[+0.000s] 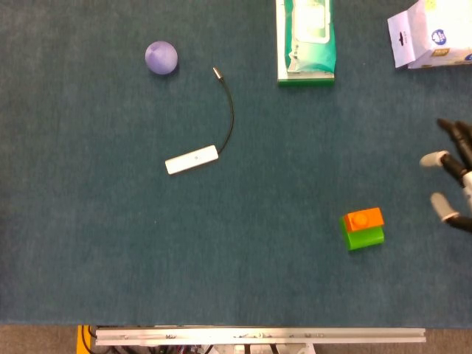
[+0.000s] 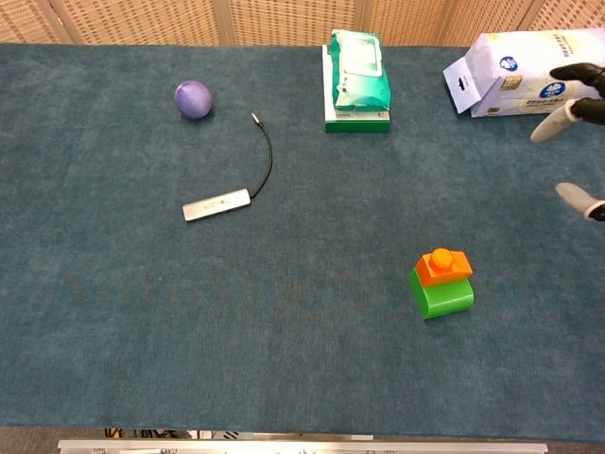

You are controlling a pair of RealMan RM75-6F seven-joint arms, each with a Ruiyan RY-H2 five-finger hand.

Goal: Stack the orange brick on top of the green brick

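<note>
At the right edge of both views only the fingers [image 1: 442,206] of the right hand [image 1: 456,181] show, spread apart with pale tips and nothing between them; the palm is cut off by the frame. The hand is well apart from the bricks, off to their right and farther up the table in the head view, and in the chest view it hangs in front of the white bag [image 2: 525,71] at the far right. The left hand appears in neither view. The orange brick [image 1: 364,218] sits on top of the green brick [image 1: 366,237], touching it and free of any hold; it looks a little offset toward the far side, with its round stud [image 2: 440,255] up. Judging from this, the stacking itself is done and little seems left beyond the hand clearing away, though whether the orange brick is fully pressed home cannot be told. Elsewhere on the blue cloth [image 1: 88,243] lie a purple ball [image 1: 161,57], a white dongle [image 1: 192,159] with its black cable, and a green wipes pack [image 1: 306,40].
</note>
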